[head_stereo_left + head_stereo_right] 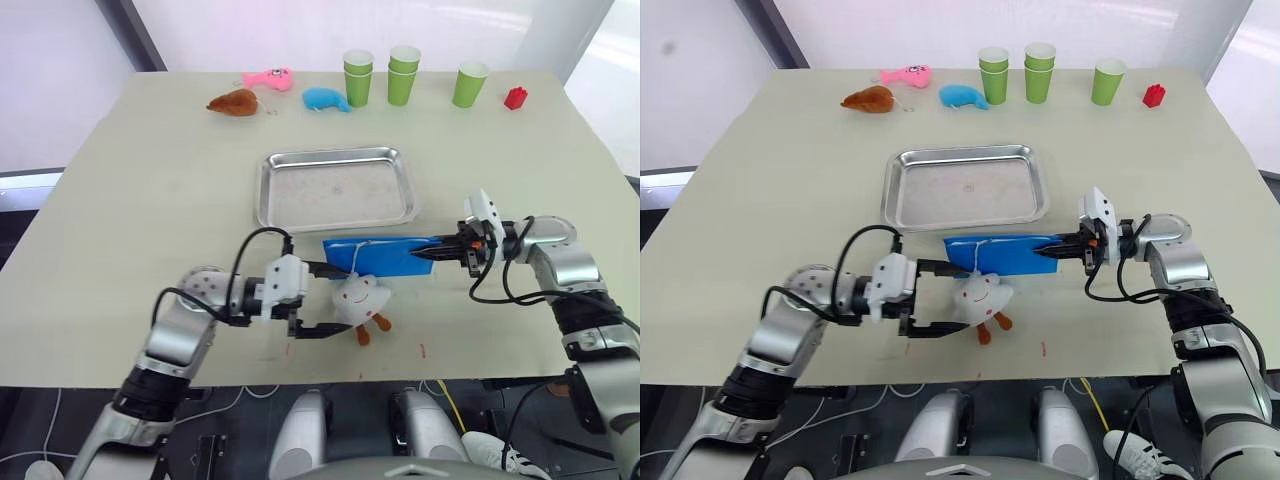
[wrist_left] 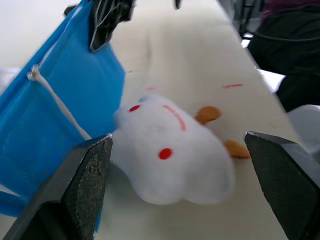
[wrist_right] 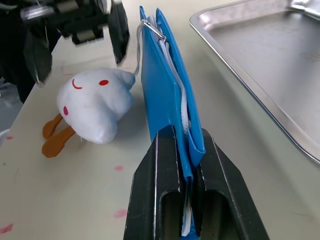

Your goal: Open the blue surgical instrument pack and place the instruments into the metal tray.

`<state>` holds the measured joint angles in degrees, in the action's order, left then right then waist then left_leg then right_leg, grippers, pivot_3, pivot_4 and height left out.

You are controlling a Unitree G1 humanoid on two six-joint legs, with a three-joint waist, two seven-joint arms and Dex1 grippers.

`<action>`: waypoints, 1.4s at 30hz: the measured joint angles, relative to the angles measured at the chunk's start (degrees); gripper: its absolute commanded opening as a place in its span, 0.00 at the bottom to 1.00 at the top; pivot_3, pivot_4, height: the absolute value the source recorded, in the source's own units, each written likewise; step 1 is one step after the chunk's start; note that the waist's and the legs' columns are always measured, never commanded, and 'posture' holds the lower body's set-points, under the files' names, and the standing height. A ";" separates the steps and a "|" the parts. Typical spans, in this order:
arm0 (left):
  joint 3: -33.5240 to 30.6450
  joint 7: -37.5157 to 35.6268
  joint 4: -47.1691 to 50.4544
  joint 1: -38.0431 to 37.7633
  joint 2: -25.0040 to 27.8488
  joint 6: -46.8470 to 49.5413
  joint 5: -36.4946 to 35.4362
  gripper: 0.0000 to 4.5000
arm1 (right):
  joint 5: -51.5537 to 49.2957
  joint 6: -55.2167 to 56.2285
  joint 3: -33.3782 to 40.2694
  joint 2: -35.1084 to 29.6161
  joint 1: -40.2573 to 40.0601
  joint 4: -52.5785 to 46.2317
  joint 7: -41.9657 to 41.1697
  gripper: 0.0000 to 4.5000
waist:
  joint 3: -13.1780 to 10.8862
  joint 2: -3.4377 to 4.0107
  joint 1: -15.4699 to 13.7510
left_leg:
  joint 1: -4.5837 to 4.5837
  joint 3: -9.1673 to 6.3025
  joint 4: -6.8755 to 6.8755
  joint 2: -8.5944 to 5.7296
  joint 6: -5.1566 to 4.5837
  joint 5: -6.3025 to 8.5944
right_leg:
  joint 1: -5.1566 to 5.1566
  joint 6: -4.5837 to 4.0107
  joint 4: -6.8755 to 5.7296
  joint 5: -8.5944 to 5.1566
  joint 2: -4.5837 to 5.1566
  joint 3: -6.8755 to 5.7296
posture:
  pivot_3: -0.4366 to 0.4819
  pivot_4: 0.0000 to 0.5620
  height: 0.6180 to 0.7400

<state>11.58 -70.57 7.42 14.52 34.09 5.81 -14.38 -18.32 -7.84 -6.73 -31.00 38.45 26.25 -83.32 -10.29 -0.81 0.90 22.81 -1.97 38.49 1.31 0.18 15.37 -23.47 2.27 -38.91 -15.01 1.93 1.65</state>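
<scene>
A pale table (image 1: pixel 150 190) carries the empty metal tray (image 1: pixel 337 187) at its middle. Just nearer the front edge, the blue surgical instrument pack (image 1: pixel 378 255) stands on edge, clenched by the right pincer (image 1: pixel 432 252). The left pincer (image 1: pixel 318 300) gapes wide around a white plush toy (image 1: pixel 362 298).

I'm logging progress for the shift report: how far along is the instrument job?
Early. The right gripper pinches one end of the closed blue pack. The left gripper is open around the white plush toy. The metal tray holds no instruments; unzipping and transfer remain.
</scene>
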 measured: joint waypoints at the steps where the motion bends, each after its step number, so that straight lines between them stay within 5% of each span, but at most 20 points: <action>1: 0.52 0.59 -0.47 0.00 -0.60 -0.08 0.57 0.99 | 0.10 0.00 0.00 0.00 0.33 0.24 0.02 0.00 | 0.00 0.00 0.01 | 0.00 0.00 0.00 0.00 0.00 0.00 | 0.00 0.00 -0.01 0.00 0.00 0.00 | 0.48 0.27 1.00; 12: -0.14 2.09 -4.73 1.02 -1.18 -2.72 0.54 0.00 | -0.07 -0.76 0.66 -0.04 0.32 0.37 0.83 0.00 | 0.00 0.00 -0.02 | -0.02 -0.03 0.00 0.00 0.00 0.00 | 0.00 0.00 -0.04 0.00 0.00 -0.01 | 0.48 0.27 1.00; 18: -2.76 1.69 -6.02 0.94 0.66 -2.72 -1.61 0.00 | -0.11 -1.01 0.98 -0.09 0.31 0.37 1.14 0.00 | 0.00 0.00 0.06 | -0.02 -0.03 0.00 0.01 0.00 0.00 | 0.00 0.00 -0.05 0.00 0.00 -0.02 | 0.48 0.27 1.00; 32: -16.61 -4.70 -10.99 0.36 15.94 -0.52 -8.30 0.00 | -0.43 -1.80 0.99 -0.11 -0.34 -0.42 0.31 0.00 | -0.01 0.01 0.22 | -0.01 -0.03 -0.03 0.02 0.00 0.00 | -0.02 0.00 -0.02 0.00 -0.02 -0.04 | 0.48 0.27 1.00; 42: -16.02 -4.68 -13.13 -0.96 16.12 -2.70 -5.84 0.00 | -1.07 -2.05 0.96 0.55 -0.83 -1.44 0.09 0.00 | -0.01 0.02 0.14 | -0.01 0.00 -0.03 0.02 0.00 0.00 | -0.02 0.00 -0.01 0.00 -0.01 -0.03 | 0.48 0.27 1.00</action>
<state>-4.44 -75.25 -5.71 13.57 50.21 3.11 -20.21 -19.39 -9.89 -5.77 -30.45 37.61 24.81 -83.23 -10.30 -0.80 1.04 22.81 -1.97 38.46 1.33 0.18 15.37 -23.49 2.27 -38.92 -15.01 1.92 1.62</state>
